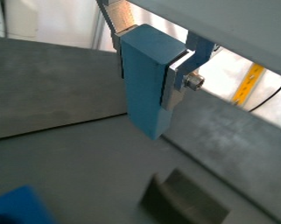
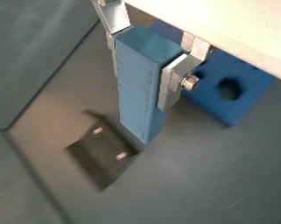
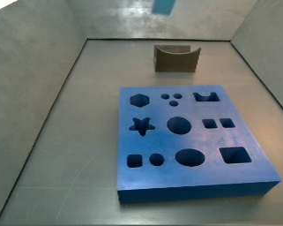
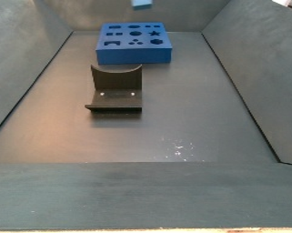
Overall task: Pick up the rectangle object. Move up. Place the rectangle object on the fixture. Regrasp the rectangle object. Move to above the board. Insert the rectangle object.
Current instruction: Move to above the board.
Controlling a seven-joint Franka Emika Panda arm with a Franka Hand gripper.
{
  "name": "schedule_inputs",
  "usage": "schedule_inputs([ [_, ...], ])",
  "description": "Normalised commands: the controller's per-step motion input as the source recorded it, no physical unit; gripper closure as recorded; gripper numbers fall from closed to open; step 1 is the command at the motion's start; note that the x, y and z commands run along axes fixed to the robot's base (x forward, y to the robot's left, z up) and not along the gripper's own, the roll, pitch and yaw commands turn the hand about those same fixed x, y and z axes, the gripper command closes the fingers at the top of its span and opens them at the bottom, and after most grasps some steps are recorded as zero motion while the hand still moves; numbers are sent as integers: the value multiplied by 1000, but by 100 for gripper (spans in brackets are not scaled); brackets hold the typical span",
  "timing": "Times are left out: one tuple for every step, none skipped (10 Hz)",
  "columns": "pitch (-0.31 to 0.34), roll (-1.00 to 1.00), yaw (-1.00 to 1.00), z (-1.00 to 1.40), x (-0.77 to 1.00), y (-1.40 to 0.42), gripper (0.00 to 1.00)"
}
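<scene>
My gripper [image 1: 147, 80] is shut on the rectangle object [image 1: 143, 96], a pale blue bar that hangs upright between the silver fingers [image 1: 178, 80] in both wrist views. It is held high above the floor. Below it stands the fixture [image 2: 104, 150], a dark notched block. The blue board [image 2: 230, 87] with cut-out holes lies beside it. In the side views only the bar's lower tip [image 3: 165, 6] [image 4: 141, 4] shows at the upper edge. The fixture [image 3: 175, 58] [image 4: 115, 89] and the board [image 3: 190, 141] [image 4: 134, 43] rest on the grey floor.
Sloping grey walls [image 3: 38, 115] [image 4: 26, 82] enclose the work floor on all sides. A corner of the board [image 1: 17, 208] and the fixture [image 1: 184, 199] show beneath the held bar.
</scene>
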Motion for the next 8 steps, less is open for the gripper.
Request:
schedule_inputs([
  [-148, -1000, -97, -259, -679, -1000, 100],
  [-147, -1000, -95, -257, -695, -1000, 100],
  [-153, -1000, -89, -173, -530, -708, 100],
  [-148, -1000, -87, -109, -356, -446, 100],
  [-140, -1000, -88, -50, -204, -202, 100],
  [-133, -1000, -91, -22, -137, -106, 100],
  [-131, -1000, -83, -11, -92, -38, 100],
  [-133, -1000, -82, -3, -77, -19, 100],
])
